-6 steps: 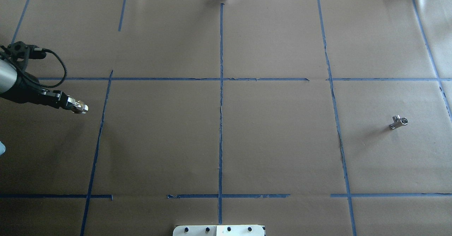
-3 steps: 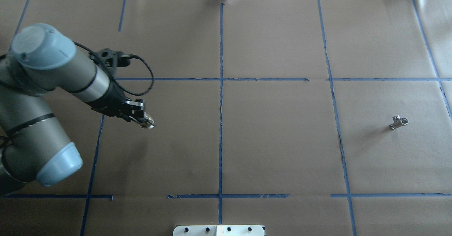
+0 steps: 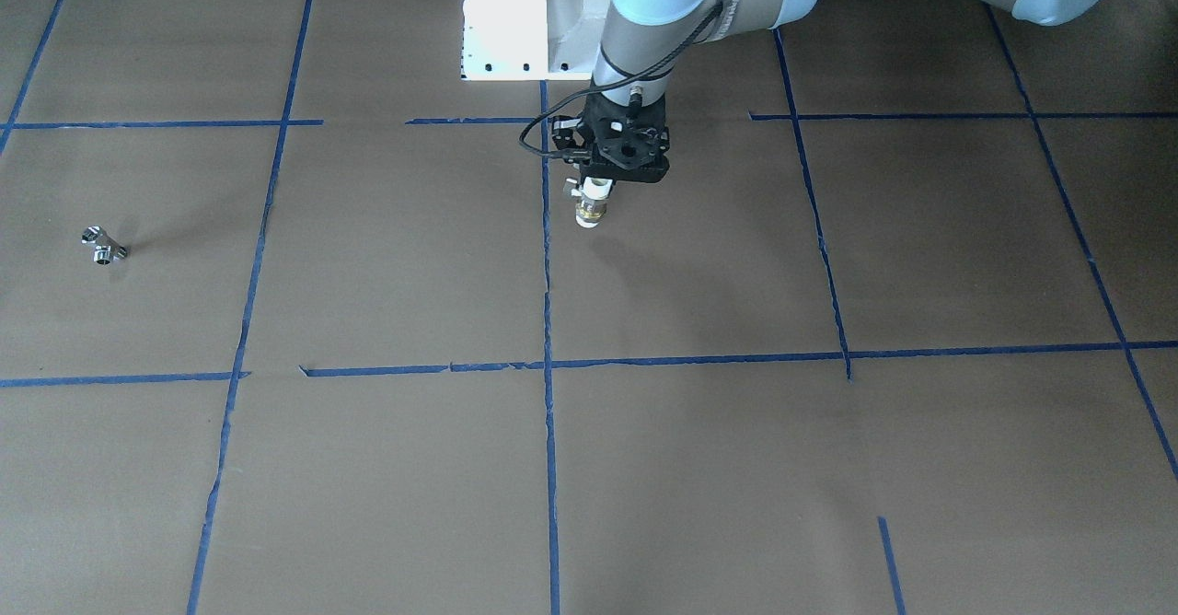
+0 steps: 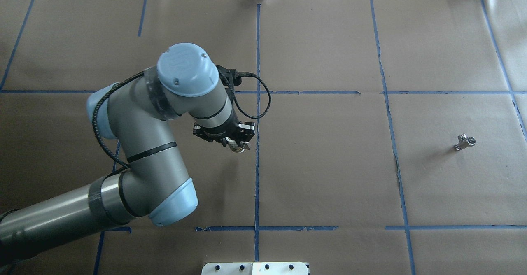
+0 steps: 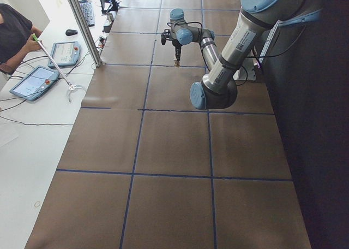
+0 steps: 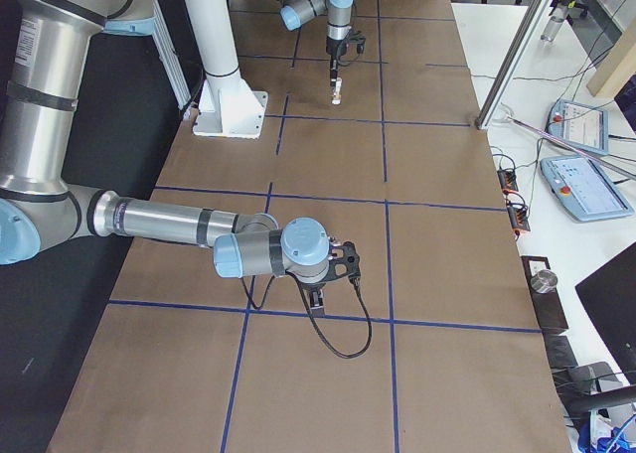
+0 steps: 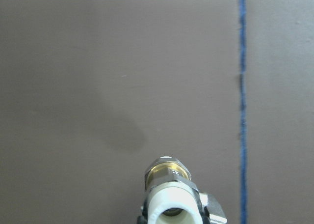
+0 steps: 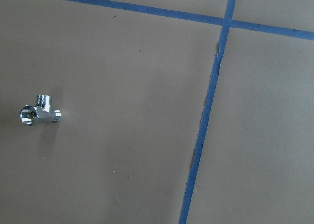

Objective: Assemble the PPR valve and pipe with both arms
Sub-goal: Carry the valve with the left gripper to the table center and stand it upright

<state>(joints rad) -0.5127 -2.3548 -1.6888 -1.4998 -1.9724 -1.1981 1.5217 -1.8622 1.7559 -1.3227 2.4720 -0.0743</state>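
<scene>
Jaws of the left gripper (image 3: 594,193) pinch the PPR valve (image 3: 589,212) at upper centre of the front view, off the desk (image 3: 644,468); the pipe (image 3: 101,245) lies far left. Overhead, the pipe sits middle right, well apart. Right side view: right gripper (image 6: 317,298) at centre, the state of its jaws I cannot tell. Right wrist view has the pipe at left; I judge this arm should centre over it before descending.

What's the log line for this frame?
left gripper: shut on PPR valve | right gripper: state unclear | pipe: lying alone on table
</scene>
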